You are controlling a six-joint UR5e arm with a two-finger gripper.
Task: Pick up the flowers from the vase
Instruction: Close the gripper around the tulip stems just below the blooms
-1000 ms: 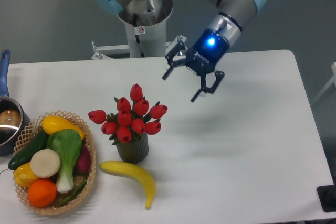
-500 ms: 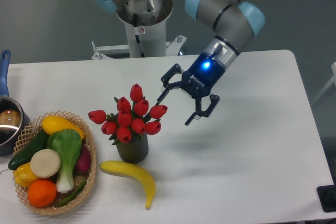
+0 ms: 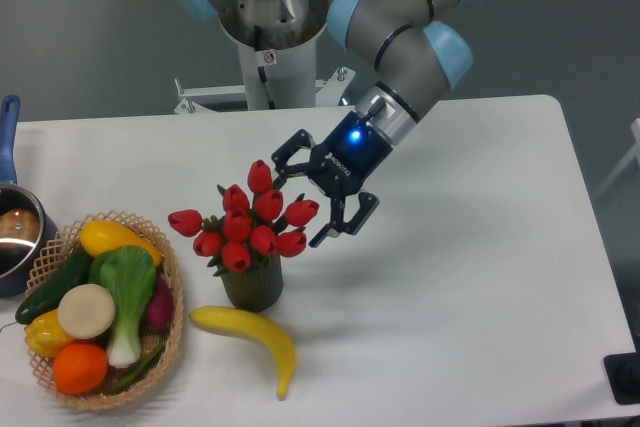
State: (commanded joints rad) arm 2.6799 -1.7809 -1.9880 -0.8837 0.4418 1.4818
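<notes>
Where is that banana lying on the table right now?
In the camera view, the banana lies on the white table near the front edge, just in front of the vase and right of the woven basket.

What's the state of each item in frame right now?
Two-finger claw: open, fingers either side of the rightmost buds, holding nothing.
Bunch of red tulip flowers: upright, in the vase.
Dark ribbed cylindrical vase: upright on the table.
Yellow banana: lying flat in front of the vase.
Woven basket: full of produce.
Blue-handled pot: upright at left edge.
</notes>
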